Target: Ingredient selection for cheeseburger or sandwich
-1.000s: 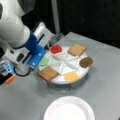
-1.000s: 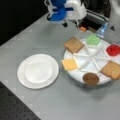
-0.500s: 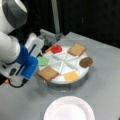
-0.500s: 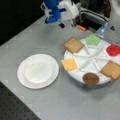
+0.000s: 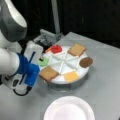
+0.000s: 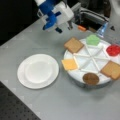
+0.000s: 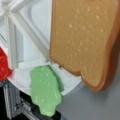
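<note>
The ingredients lie in a round white divided tray (image 5: 65, 65) (image 6: 88, 58). Both front views show two bread slices (image 5: 48, 73) (image 5: 77, 49) (image 6: 73, 45) (image 6: 112, 70), the green lettuce (image 5: 44, 61) (image 6: 93, 39) and the red tomato (image 5: 56, 48) (image 6: 113, 50). My gripper (image 6: 64, 27) hovers open and holds nothing, just off the tray's rim beside the lettuce and the nearer bread slice. The wrist view looks down on that bread slice (image 7: 82, 37), the lettuce (image 7: 45, 90) and an edge of the tomato (image 7: 3, 67); no fingers show there. No sandwich is in view.
The tray also holds a yellow cheese square (image 5: 71, 76) (image 6: 69, 64) and a brown patty (image 5: 86, 62) (image 6: 90, 78). A bare white round plate (image 5: 69, 110) (image 6: 38, 70) lies on the grey table beside the tray. Metal framing (image 6: 90, 16) stands behind the tray.
The arm has slid along the tray's rim, away from the back and toward the bread slice by the lettuce. No ingredient has moved and nothing was taken hold of.
</note>
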Tool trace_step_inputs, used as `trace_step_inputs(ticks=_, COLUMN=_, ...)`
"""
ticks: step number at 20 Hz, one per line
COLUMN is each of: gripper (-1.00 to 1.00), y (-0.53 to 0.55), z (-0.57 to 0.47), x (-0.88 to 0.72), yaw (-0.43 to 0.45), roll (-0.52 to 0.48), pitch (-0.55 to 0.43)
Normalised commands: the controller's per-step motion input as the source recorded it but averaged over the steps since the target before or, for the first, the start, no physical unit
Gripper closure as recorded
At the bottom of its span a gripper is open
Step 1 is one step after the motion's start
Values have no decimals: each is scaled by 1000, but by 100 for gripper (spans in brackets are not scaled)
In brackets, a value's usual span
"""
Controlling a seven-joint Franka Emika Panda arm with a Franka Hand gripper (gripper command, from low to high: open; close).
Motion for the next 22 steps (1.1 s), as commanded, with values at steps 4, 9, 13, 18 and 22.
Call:
trace_step_inputs(ticks=4, gripper=-100, y=-340, z=-178, x=193, yaw=95, roll=514, pitch=37)
trace_step_inputs(ticks=9, gripper=-100, y=-377, z=-186, x=210, yaw=102, roll=424, pitch=75)
trace_step_inputs(ticks=13, gripper=-100, y=-334, z=-140, x=242, yaw=121, roll=478, pitch=86)
trace_step_inputs(ticks=18, gripper=-100, y=-336, z=-123, x=293, yaw=127, roll=586, pitch=39)
trace_step_inputs(ticks=22, gripper=-100, y=-381, z=-189, x=336, yaw=172, roll=553, pitch=0)
